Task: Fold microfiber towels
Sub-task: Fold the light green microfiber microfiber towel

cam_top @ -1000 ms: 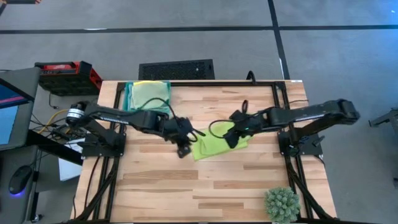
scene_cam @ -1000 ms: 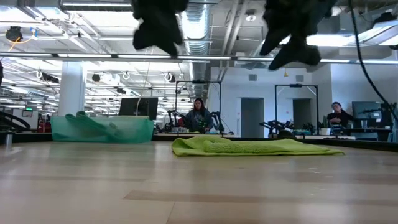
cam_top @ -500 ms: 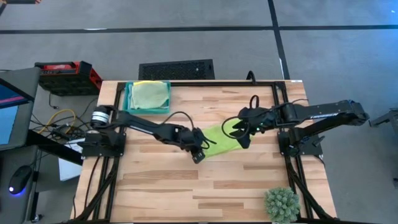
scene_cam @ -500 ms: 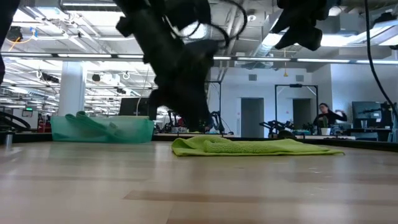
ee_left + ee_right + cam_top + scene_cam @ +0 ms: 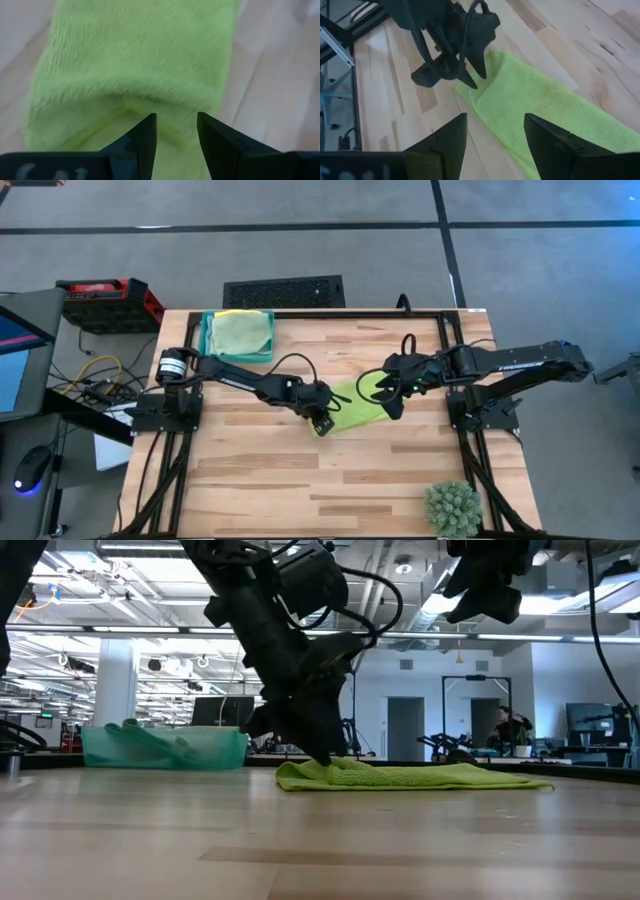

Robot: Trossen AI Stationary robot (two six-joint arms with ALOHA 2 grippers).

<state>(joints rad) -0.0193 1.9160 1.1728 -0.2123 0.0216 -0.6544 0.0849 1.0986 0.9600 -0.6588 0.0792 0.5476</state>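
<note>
- Pale butcher-block wood table [image 5: 260,480], bare over most of its surface; work is concentrated just right of centre.
- Teal-green tray [image 5: 208,340] at about 11 o'clock on the table, holding soft cloths; a sage green one [image 5: 240,332] lies on top, with a yellow edge showing behind it. No blue cloth can be made out.
- Lime green towel [image 5: 358,405] lies flat just right of table centre, already doubled into a long strip running from 8 o'clock up toward 2 o'clock. Low view shows it lying thin and limp on the wood, rounded fold at its near-left end.
- Left gripper [image 5: 322,420] is down at the strip's 8 o'clock end. Its wrist view has both fingers [image 5: 145,137] parted, straddling the folded edge, cloth between them but not pinched.
- Right gripper [image 5: 392,392] hangs above the strip's 2 o'clock end, clear of the cloth in the low view, fingers spread and empty.
- Handling judgement: very light, soft, no stiffness; it will drape and sag from any single hold, and the nap likely drags on wood rather than slides.
- Best hold looks like the layered edge at the end corners, pinching both layers together so the lower one is not left behind.
- Small spiky plant [image 5: 453,508] at 5 o'clock, well apart.
</note>
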